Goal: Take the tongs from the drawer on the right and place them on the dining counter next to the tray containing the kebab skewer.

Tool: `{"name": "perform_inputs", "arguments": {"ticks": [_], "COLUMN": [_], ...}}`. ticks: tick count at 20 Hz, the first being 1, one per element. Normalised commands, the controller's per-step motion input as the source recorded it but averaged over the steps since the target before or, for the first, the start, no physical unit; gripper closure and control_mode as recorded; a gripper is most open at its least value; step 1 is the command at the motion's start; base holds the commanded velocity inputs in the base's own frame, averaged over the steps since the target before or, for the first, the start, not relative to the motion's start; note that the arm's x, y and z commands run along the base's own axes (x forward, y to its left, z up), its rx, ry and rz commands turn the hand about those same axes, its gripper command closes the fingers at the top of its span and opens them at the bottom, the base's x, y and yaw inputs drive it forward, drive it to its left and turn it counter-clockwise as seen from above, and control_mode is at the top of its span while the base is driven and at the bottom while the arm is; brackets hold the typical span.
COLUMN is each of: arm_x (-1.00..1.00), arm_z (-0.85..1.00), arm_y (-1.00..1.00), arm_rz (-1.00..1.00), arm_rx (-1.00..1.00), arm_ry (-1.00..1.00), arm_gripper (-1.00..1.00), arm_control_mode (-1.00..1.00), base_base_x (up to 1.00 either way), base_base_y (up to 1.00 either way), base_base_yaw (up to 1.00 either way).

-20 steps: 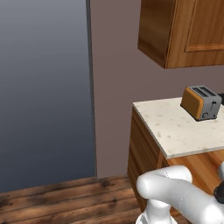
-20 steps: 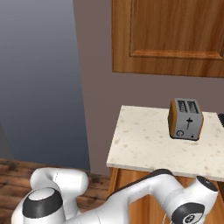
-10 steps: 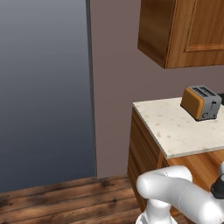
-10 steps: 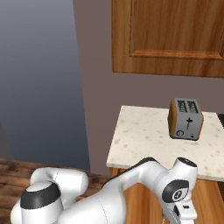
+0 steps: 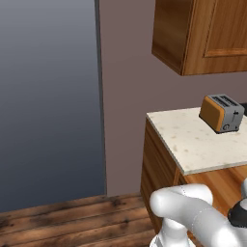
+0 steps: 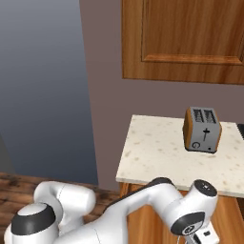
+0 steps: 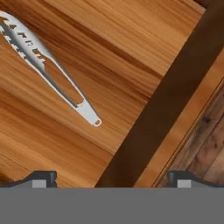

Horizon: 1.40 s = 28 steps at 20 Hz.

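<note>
- Arm has swung left over the last sec: in the right base view the wrist sat further right, now it hangs below the wall countertop, more of the hand in view at the bottom of the picture. Base views themselves unchanged, so the base hasn't driven.
- Toaster sits on that top, untouched; cabinet door above it.
- Hand view looks down into the open drawer: tongs lie flat on the wood floor, scalloped tips toward upper left, ring end toward centre.
- Gripper: 2 fingertips spread wide, nothing between them, well short of the tongs.
- Drawer wall shows as a dark band on the right, floorboards beyond it.
- Meaning, my read: approach is under way, grasp not yet made. Tongs sit off-centre to the left, so the hand likely needs to shift that way & line up across the arms before closing.
</note>
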Motion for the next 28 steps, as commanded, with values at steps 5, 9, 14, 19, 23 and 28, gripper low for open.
{"name": "perform_inputs", "arguments": {"ticks": [5, 9, 14, 19, 23, 28], "arm_x": [0.08, 0.21, 0.07, 0.01, 0.12, 0.27], "arm_z": [0.00, 0.00, 0.00, 0.00, 0.00, 0.00], "arm_y": [0.06, 0.01, 0.00, 0.00, 0.06, 0.13], "arm_rz": [0.22, 0.29, 0.26, 0.23, 0.17, 0.06], "arm_rx": [0.00, 0.00, 0.00, 0.00, 0.00, 0.00], "arm_ry": [-0.21, 0.01, 0.00, 0.00, 0.00, 0.00], "arm_gripper": [-1.00, -1.00, -1.00, -1.00, -1.00, -1.00], "arm_control_mode": [-1.00, -1.00, -1.00, -1.00, -1.00, -1.00], "base_base_x": [0.00, 0.00, 0.00, 0.00, 0.00, 0.00], "base_base_y": [0.00, 0.00, 0.00, 0.00, 0.00, 0.00], "base_base_yaw": [0.00, 0.00, 0.00, 0.00, 0.00, 0.00]}}
